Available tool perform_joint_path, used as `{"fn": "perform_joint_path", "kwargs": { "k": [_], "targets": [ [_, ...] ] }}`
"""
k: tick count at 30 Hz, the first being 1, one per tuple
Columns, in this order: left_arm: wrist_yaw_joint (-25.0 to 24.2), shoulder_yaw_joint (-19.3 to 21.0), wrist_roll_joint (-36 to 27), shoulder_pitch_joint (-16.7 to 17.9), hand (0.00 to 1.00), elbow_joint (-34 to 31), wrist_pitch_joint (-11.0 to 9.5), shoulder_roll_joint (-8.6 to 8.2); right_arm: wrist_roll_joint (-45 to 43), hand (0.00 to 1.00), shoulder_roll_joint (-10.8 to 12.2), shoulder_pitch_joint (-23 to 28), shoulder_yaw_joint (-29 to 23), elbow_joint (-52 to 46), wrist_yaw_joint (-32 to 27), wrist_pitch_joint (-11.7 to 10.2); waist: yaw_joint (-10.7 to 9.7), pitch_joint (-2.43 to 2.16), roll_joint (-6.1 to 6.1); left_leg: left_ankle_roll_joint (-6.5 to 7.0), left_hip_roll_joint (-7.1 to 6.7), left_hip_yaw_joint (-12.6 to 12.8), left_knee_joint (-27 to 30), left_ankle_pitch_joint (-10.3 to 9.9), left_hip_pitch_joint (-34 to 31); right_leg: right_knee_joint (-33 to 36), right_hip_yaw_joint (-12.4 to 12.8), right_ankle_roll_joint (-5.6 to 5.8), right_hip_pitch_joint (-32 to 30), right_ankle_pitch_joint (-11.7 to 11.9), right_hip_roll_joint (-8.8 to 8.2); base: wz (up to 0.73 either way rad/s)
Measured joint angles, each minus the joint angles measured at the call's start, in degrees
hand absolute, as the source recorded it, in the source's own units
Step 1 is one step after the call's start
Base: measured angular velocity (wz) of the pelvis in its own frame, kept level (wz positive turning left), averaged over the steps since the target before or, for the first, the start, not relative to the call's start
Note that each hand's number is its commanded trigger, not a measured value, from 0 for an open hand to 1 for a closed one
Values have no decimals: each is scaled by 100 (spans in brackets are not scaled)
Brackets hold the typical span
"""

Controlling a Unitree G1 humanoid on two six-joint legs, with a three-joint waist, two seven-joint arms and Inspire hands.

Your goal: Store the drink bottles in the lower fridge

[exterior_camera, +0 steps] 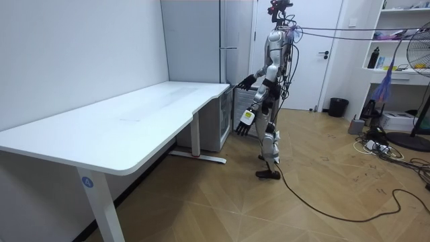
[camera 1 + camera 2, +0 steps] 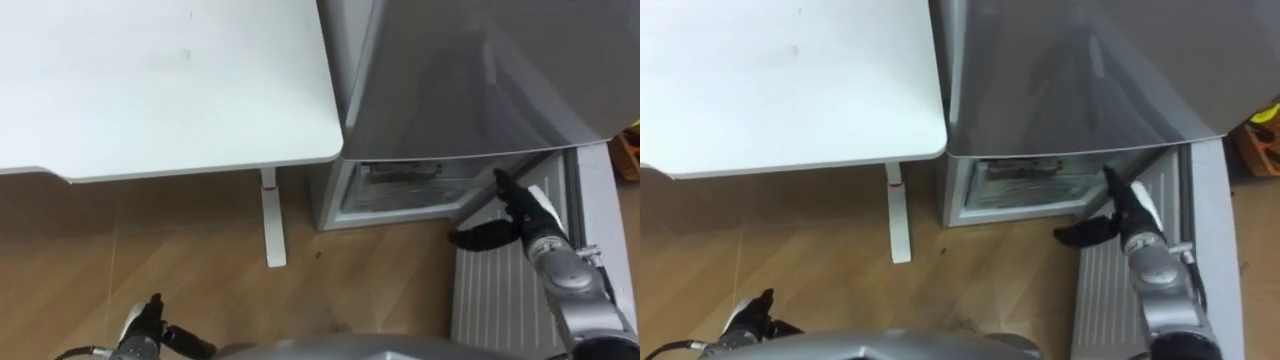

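while the lower fridge [image 2: 400, 188] stands open at frame right, right hand [image 2: 515, 222] hovers spread, empty; left hand [image 2: 150, 325] hangs relaxed, empty. drinks judged rigid, slippery: grip mid-body.

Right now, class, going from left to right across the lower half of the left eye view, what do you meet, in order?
In order: left hand → desk leg → lower fridge compartment, standing open → right hand.
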Motion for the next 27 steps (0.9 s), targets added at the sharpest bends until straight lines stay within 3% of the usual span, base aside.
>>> {"fn": "perform_joint_path", "kwargs": {
  "k": [6, 13, 17, 22, 27],
  "targets": [
    [-115, 129, 57, 53, 0, -79, 1, -7, -4, 0, -24, 17, -373, -797, -362, 45, -103, -16, 91, 1, 1, 14, -8, 4, 22, -7, 17, 0, -18, 2, 3, -2],
    [-122, 264, 110, 156, 0, -117, 9, -8, -196, 0, -141, 21, -816, -972, -694, 48, -211, -32, 56, 6, -8, 16, -37, 8, 23, -13, 10, 1, -17, 2, -6, 0],
    [-130, 385, 109, 235, 0, -167, 33, -6, 188, 0, -279, 31, -1141, -1043, -783, 67, -280, -48, 5, 8, -8, 15, -51, 17, 26, -12, -3, 1, -19, 2, -7, 0],
    [-110, 405, 110, 278, 0, -169, 146, 17, 921, 0, -392, 28, -1457, -465, -1176, 97, -323, -32, -106, 9, -5, -2, -46, 18, 67, -14, -1, 0, -13, 2, -9, 0],
    [-127, 655, 108, 289, 0, -174, 150, 17, 1739, 0, -425, -86, -1877, 753, -1213, 129, -332, -27, -123, 10, -2, 29, -63, 17, 71, -5, 25, 1, -19, 2, -8, -2]
  ]
}}
